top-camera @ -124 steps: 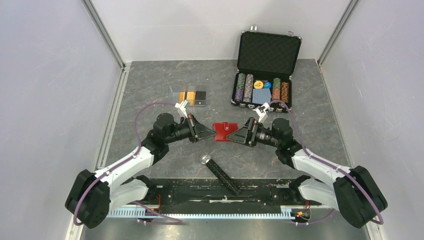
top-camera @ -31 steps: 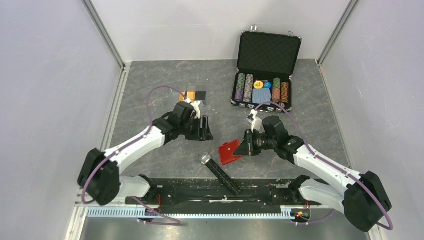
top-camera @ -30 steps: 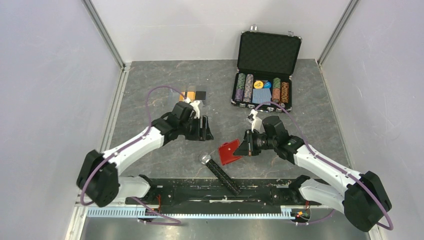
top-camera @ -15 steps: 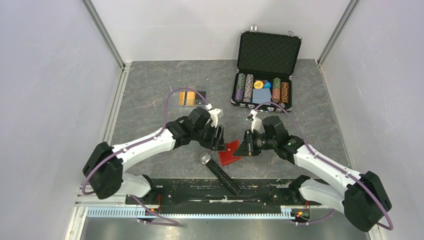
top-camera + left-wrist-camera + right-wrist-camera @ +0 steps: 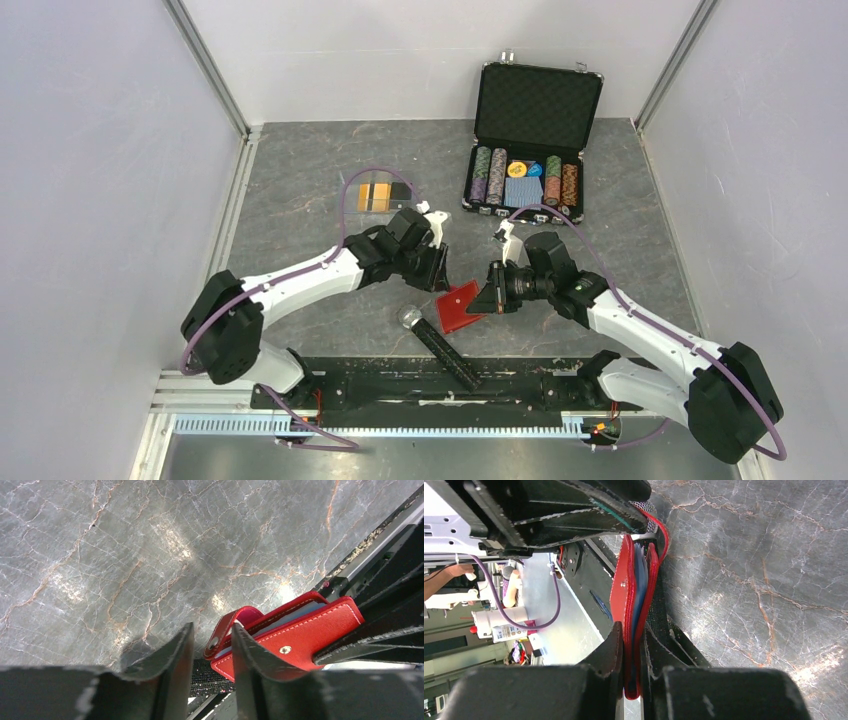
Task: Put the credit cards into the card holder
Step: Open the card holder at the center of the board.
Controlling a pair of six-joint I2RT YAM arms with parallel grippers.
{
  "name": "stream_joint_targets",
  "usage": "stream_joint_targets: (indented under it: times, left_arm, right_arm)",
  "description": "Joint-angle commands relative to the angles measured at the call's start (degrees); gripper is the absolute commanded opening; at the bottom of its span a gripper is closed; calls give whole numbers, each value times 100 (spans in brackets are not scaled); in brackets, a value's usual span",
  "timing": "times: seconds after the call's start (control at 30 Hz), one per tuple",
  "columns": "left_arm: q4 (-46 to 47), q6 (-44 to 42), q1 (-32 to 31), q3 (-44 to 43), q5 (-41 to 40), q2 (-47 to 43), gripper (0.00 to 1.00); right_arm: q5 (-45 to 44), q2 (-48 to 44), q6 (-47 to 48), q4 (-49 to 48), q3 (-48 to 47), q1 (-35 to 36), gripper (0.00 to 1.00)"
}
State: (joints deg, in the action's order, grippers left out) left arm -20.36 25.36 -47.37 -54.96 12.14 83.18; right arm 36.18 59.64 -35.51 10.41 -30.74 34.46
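Note:
The red card holder is held on edge just above the table, and my right gripper is shut on its folded spine. In the right wrist view the right gripper pinches the card holder, with blue-grey sleeves showing between the red covers. My left gripper is at the holder's upper left corner. Its jaws stand apart in the left wrist view, and the closing tab of the card holder lies in the gap. The credit cards, orange and black, lie flat at the back left.
An open black poker-chip case stands at the back right. A black glittery stick with a silvery end lies just in front of the holder. The arms' base rail runs along the near edge. Walls close off both sides.
My left arm has moved down to the holder's tab, and its jaws are closing. The right arm has moved down and closed, gripping the holder.

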Motion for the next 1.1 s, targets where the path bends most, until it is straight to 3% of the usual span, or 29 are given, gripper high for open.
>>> stream_joint_targets:
  times: [0.0, 0.1, 0.2, 0.3, 0.33, 0.43, 0.53, 0.63, 1.07]
  left_arm:
    - [138, -421, -9, -299, 153, 186, 36]
    - [138, -455, -4, -306, 309, 212, 25]
    - [138, -480, -8, -255, 332, 120, 4]
    - [53, -495, -6, -217, 175, -70, 2]
    - [-20, -509, -3, -240, 137, -143, 2]
    - [-344, -639, -3, -430, 71, -416, 2]
    - [-790, -921, -3, -792, 100, -676, 2]
    - [-1315, -1292, -8, -1260, 255, -852, 2]
    - [-2755, -1930, -9, -2819, 792, -646, 2]
  right_arm:
    - [137, -42, 105, -131, -239, 25, 0]
    - [126, -35, 108, -133, -243, 26, 0]
    - [109, -29, 124, -135, -248, 25, 0]
    - [36, -22, 169, -136, -256, 26, 2]
    - [-2, -22, 201, -121, -269, 24, 10]
    - [-198, -34, 441, 60, -482, 25, 49]
    - [-520, -86, 792, 388, -886, 26, 80]
    - [-756, -142, 1185, 695, -1338, 26, 97]
    - [-812, -177, 2350, 842, -2295, 25, 98]
